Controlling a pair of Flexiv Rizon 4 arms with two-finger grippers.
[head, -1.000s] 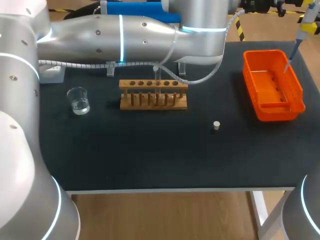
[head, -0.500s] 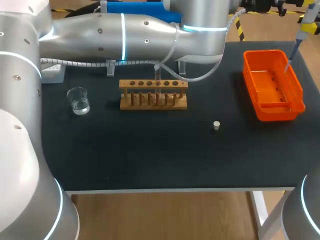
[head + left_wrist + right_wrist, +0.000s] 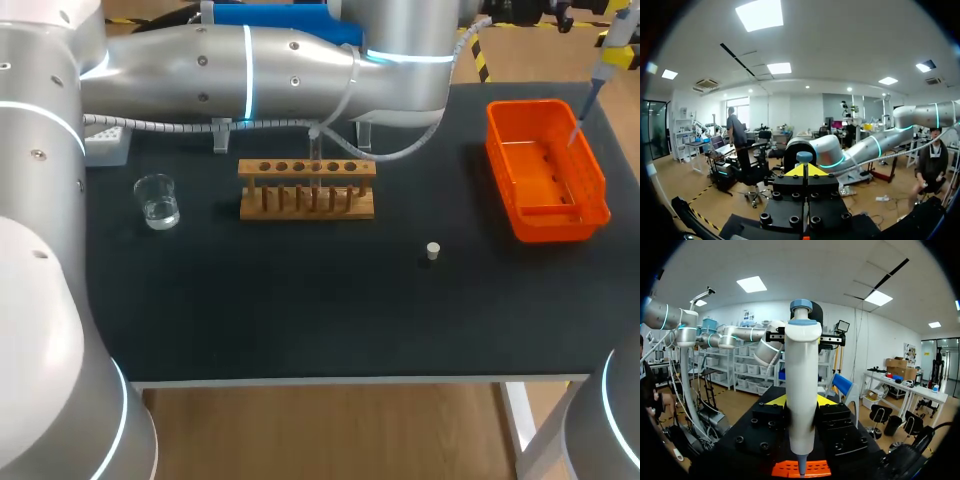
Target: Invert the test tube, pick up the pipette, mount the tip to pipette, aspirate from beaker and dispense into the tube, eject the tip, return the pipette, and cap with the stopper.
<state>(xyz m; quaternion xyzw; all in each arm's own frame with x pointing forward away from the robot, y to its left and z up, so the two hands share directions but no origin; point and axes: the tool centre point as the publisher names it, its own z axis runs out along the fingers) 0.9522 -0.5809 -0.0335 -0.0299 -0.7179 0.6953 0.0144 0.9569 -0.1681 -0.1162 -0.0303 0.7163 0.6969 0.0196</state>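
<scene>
A clear test tube (image 3: pixel 315 165) stands in the wooden rack (image 3: pixel 306 190) at the table's middle back. The glass beaker (image 3: pixel 157 200) with a little liquid sits to the rack's left. A small white stopper (image 3: pixel 433 251) lies on the mat, right of centre. My right gripper (image 3: pixel 801 405) is shut on the white pipette (image 3: pixel 801 390), held upright with its blue-grey button on top. In the head view the pipette (image 3: pixel 600 75) hangs at the far right, its thin end over the orange tray (image 3: pixel 596 190). My left gripper (image 3: pixel 805 171) is shut on nothing and points at the top of the pipette.
My left arm (image 3: pixel 250 70) stretches across the back of the table, above and behind the rack. A white block (image 3: pixel 105 145) sits at the back left. In the right wrist view the orange tray (image 3: pixel 785 470) shows under the pipette's end.
My left arm has shifted very slightly; the pipette, rack, beaker and stopper stay where they were.
</scene>
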